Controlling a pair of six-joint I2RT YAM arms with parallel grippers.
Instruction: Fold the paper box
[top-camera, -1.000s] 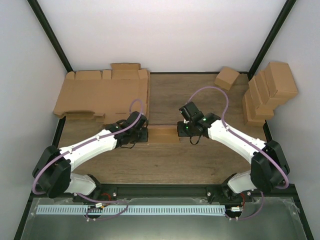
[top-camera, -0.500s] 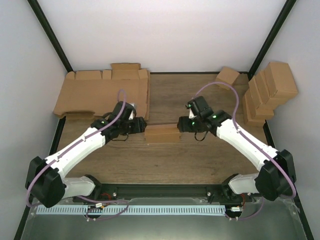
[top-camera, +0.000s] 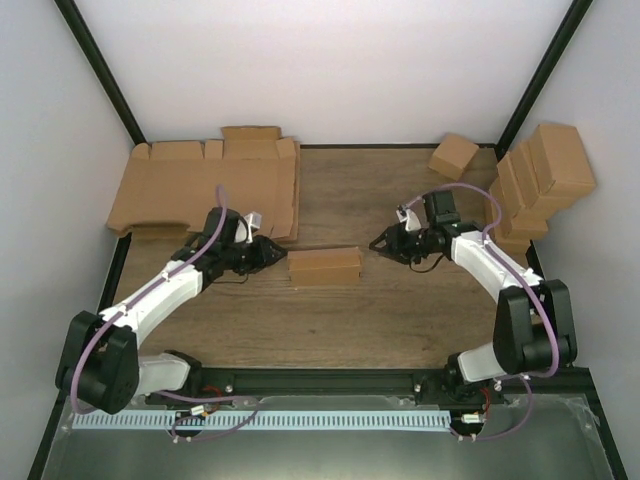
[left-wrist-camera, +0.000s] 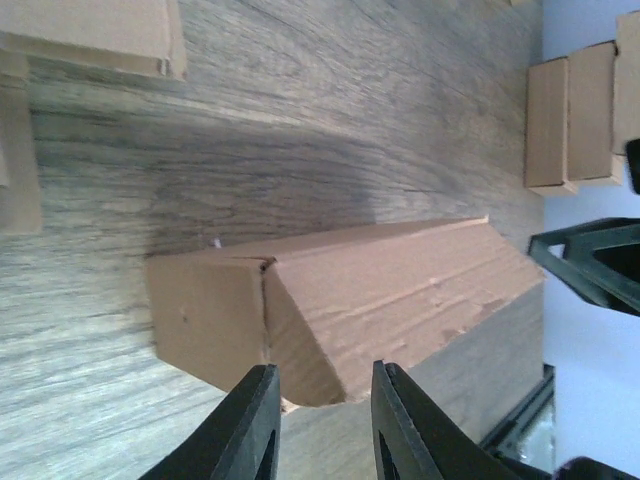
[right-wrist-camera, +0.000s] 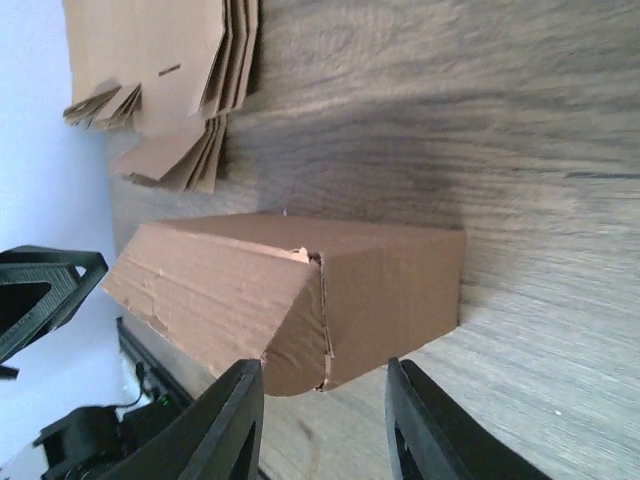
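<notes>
The paper box (top-camera: 324, 266) is a closed oblong brown carton lying on the wooden table between my arms. My left gripper (top-camera: 272, 250) is open and empty, a little left of the box's left end. The left wrist view shows that end of the box (left-wrist-camera: 330, 300) just beyond the left gripper (left-wrist-camera: 322, 420), apart from it. My right gripper (top-camera: 380, 241) is open and empty, a little right of the box's right end. The right wrist view shows the box (right-wrist-camera: 300, 295) beyond the right gripper (right-wrist-camera: 325, 425), untouched.
Large flat cardboard sheets (top-camera: 205, 185) lie stacked at the back left, close behind the left gripper. A small cube-like carton (top-camera: 454, 156) sits at the back right. A pile of folded cartons (top-camera: 535, 185) leans in the right corner.
Both grippers have let go of the box's ends and drawn outward, left arm to the left, right arm to the right. The box stays in place, closed.
</notes>
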